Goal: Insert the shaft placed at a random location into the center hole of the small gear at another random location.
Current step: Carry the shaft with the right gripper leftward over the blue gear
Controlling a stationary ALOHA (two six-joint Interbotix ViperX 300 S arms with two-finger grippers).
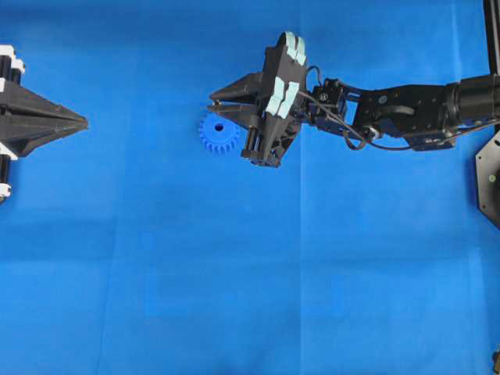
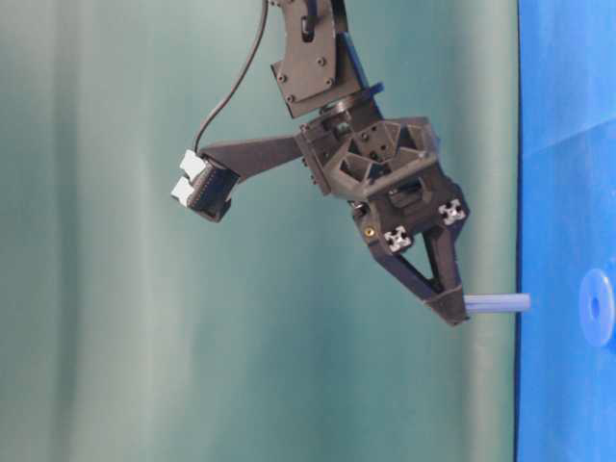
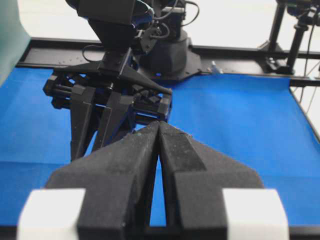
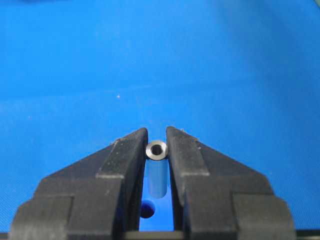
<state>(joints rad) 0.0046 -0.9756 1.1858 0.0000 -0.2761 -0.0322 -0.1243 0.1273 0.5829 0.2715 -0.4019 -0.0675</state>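
My right gripper [image 4: 156, 132] is shut on the shaft [image 4: 156, 149], a short silvery tube seen end-on between its fingertips. From the table-level view the shaft [image 2: 496, 303] sticks out of the right gripper [image 2: 452, 313] toward the mat, level with the small gear [image 2: 597, 306]. From overhead the blue small gear [image 1: 219, 134] lies flat just beside the right gripper [image 1: 212, 105], its center hole [image 1: 219, 129] uncovered. A dark round spot [image 4: 146, 210] shows low between the fingers. My left gripper [image 1: 83, 123] rests at the far left, shut and empty, also visible as the left gripper [image 3: 159, 123].
A blue mat [image 1: 250, 273] covers the table. The right arm [image 1: 406, 109] reaches in from the right edge. A black mount [image 1: 488, 176] stands at the right border. A teal backdrop [image 2: 115, 289] hangs behind.
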